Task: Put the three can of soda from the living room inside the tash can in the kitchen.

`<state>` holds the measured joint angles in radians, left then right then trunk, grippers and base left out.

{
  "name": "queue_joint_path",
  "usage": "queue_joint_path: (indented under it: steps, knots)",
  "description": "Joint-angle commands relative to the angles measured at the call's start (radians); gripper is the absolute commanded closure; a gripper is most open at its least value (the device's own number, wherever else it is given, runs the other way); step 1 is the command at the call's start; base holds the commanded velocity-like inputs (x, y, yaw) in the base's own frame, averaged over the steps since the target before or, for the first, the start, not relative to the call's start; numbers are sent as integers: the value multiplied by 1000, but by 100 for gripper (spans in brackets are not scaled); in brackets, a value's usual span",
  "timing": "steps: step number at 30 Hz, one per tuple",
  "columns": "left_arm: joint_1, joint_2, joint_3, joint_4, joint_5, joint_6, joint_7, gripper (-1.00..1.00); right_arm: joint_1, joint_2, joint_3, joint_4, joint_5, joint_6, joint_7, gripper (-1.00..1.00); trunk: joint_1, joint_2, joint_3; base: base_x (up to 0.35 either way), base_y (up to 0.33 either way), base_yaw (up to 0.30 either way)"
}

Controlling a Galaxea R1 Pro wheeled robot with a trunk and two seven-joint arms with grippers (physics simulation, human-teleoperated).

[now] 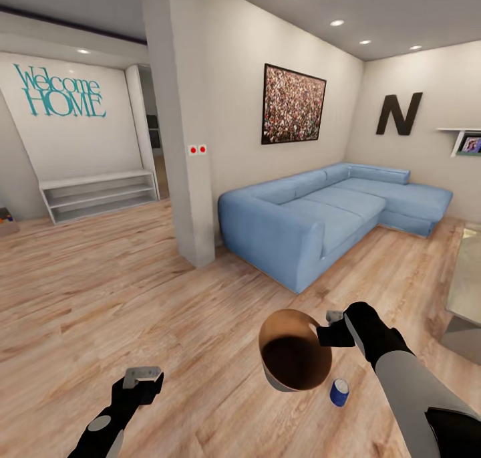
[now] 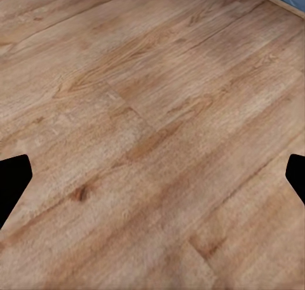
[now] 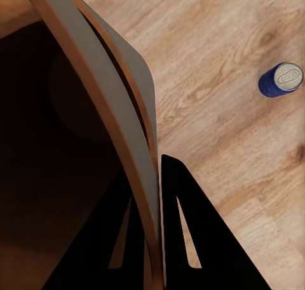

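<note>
The round brown tash can (image 1: 294,361) hangs tilted above the wood floor, its dark inside facing the head camera. My right gripper (image 1: 332,327) is shut on its rim. In the right wrist view, the black fingers (image 3: 190,226) stand on either side of the thin wall (image 3: 108,99). The bin's inside is too dark to make out any contents. One can of soda (image 1: 339,392), blue with a grey top, stands upright on the floor just beside and below the bin; the can (image 3: 280,79) is apart from the fingers. My left gripper (image 1: 141,376) hangs open over bare planks, holding nothing.
This is the living room with a light plank floor (image 2: 152,112). A blue corner sofa (image 1: 321,210) stands ahead, a white pillar (image 1: 187,144) to its left, and a low white shelf (image 1: 100,194) on the far wall. A glass table edge (image 1: 467,284) shows at right.
</note>
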<state>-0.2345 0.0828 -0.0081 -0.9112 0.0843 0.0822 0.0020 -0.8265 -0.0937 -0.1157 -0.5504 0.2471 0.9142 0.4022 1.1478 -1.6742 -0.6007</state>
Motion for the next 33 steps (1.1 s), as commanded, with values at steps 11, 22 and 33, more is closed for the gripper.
queue_joint_path:
  steps: [11, 22, 33]
  knots:
    - [0, 0, 0, 2, -1, 1, 0, -100, 0, -1, -8, 0, -27, 6, 6, 100, -42, 77, 35, 0, 0, 0]
    - [0, 0, 0, 2, 2, 1, 0, -100, 0, -16, -20, -1, -27, 30, 7, 100, -84, 154, 69, 0, 0, -151]
    - [0, 0, 0, 2, 2, 1, 0, -100, 0, -26, -21, -2, -25, 84, 7, 100, -127, 231, 106, 0, 0, -244]
